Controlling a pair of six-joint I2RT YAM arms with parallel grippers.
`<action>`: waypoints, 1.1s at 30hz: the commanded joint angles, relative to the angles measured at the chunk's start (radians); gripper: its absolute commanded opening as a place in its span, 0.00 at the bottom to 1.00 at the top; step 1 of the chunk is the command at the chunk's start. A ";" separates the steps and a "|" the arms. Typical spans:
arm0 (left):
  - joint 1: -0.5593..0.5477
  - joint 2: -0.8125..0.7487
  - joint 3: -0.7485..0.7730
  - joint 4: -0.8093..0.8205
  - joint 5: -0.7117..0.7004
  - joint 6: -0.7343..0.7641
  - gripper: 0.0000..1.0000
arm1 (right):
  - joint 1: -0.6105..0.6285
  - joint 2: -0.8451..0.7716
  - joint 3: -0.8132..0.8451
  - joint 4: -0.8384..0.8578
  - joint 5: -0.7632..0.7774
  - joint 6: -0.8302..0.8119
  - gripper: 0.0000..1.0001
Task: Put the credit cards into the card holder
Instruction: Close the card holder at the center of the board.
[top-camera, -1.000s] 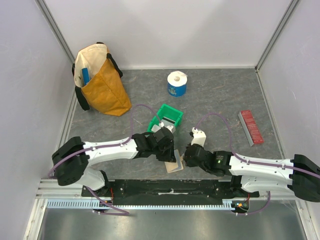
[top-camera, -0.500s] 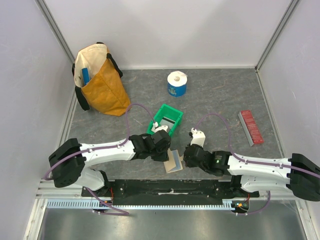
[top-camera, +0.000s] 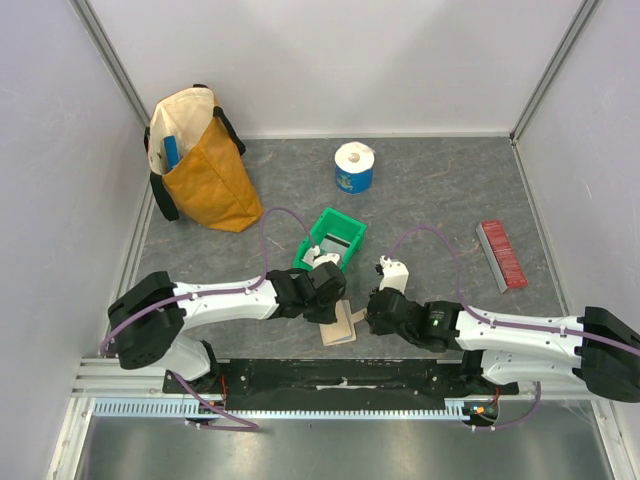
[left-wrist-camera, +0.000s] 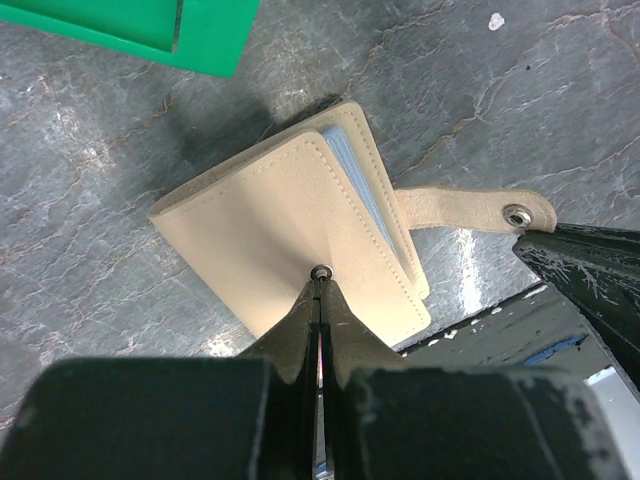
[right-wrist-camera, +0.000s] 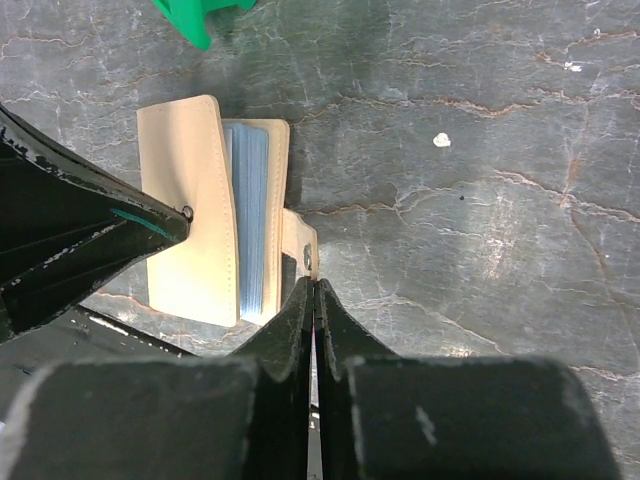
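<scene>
The tan card holder (top-camera: 341, 326) lies folded on the table between my two grippers. It also shows in the left wrist view (left-wrist-camera: 270, 230) and the right wrist view (right-wrist-camera: 185, 250). The bluish edges of the credit cards (left-wrist-camera: 362, 200) show between its covers, also in the right wrist view (right-wrist-camera: 248, 215). Its closing tab (left-wrist-camera: 470, 208) sticks out loose to the side. My left gripper (left-wrist-camera: 320, 278) is shut, its tips on the snap stud of the top cover. My right gripper (right-wrist-camera: 314, 285) is shut, its tips at the end of the tab (right-wrist-camera: 300, 245).
A green plastic bin (top-camera: 332, 236) stands just behind the holder. A yellow bag (top-camera: 205, 165) is at the back left, a blue and white roll (top-camera: 353, 167) at the back middle, a red ridged strip (top-camera: 501, 255) at the right. The table's black front rail (top-camera: 330, 375) is close.
The holder's top cover has come down over the blue cards and the holder has shifted slightly left. My left gripper has moved onto the cover. The right gripper has barely moved.
</scene>
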 joint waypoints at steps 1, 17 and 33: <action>-0.004 -0.047 0.010 -0.027 -0.032 0.063 0.02 | -0.003 0.001 0.028 0.031 0.017 -0.008 0.08; -0.005 -0.215 0.017 -0.132 -0.095 0.088 0.02 | -0.003 -0.002 0.046 0.044 0.040 0.002 0.28; -0.004 -0.065 -0.001 -0.054 -0.090 0.086 0.02 | -0.015 -0.009 0.045 0.035 0.047 0.016 0.33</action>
